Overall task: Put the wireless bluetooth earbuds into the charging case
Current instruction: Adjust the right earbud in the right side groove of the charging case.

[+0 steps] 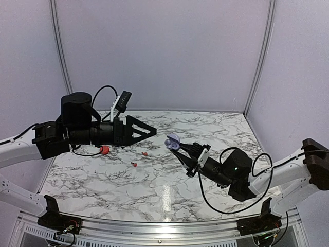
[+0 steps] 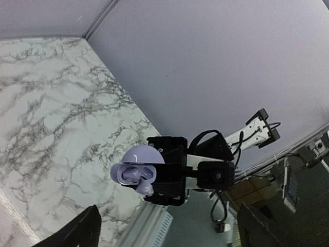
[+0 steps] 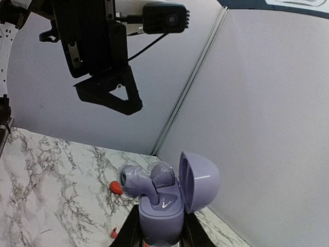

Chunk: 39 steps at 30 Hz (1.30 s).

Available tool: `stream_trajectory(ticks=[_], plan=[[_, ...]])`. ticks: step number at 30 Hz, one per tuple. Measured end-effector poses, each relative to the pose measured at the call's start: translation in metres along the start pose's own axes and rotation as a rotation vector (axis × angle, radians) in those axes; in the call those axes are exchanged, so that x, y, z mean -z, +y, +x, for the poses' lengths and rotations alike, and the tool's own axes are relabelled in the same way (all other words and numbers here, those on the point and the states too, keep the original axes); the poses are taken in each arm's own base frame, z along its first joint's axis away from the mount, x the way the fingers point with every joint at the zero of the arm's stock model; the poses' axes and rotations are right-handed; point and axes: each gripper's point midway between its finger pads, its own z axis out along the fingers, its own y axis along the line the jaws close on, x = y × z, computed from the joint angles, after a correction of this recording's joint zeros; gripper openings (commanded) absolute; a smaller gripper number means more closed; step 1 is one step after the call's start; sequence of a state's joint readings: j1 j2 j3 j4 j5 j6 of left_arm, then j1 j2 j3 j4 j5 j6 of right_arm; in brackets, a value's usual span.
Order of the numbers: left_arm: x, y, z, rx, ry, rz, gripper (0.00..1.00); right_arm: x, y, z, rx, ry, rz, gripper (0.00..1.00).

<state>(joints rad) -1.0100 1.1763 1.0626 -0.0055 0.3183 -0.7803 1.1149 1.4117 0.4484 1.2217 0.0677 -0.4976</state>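
Red bits [image 1: 145, 153] lying loose; lilac case [image 1: 172, 140] open

This reads as a robotics lab test cell, not a home or a shop. A white tabletop with grey marble-pattern veining [image 1: 216, 123] is boxed in by plain pale lilac panel walls [image 1: 164, 51] joined by thin silver metal strips [image 1: 60, 46]. A white-and-black left robot arm [image 1: 15, 146] and its right twin [image 1: 288, 167] stand by a ribbed aluminium rail [image 1: 154, 229] along the near edge. Loose black cables [image 1: 231, 212] loop from the arms. Beyond the wall panel, the left wrist view shows blurred equipment and wiring [image 2: 290, 185].
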Motion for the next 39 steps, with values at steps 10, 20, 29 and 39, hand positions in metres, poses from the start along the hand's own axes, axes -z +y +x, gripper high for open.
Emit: stream_trajectory(ticks=[10,20,29,39], plan=[[0.043,0.004,0.0,-0.475,-0.085,-0.061,0.99,0.008,0.023,-0.038,-0.238,0.002,-0.307,0.0],[0.015,-0.015,0.067,-0.848,0.154,0.044,0.99,0.031,0.066,-0.042,-0.381,0.1,-0.601,0.0],[-0.012,-0.026,0.082,-0.963,0.211,0.062,0.99,0.039,0.078,-0.032,-0.422,0.165,-0.666,0.0],[-0.028,-0.014,0.084,-0.973,0.236,0.005,0.96,0.038,0.078,-0.034,-0.424,0.165,-0.67,0.0]])
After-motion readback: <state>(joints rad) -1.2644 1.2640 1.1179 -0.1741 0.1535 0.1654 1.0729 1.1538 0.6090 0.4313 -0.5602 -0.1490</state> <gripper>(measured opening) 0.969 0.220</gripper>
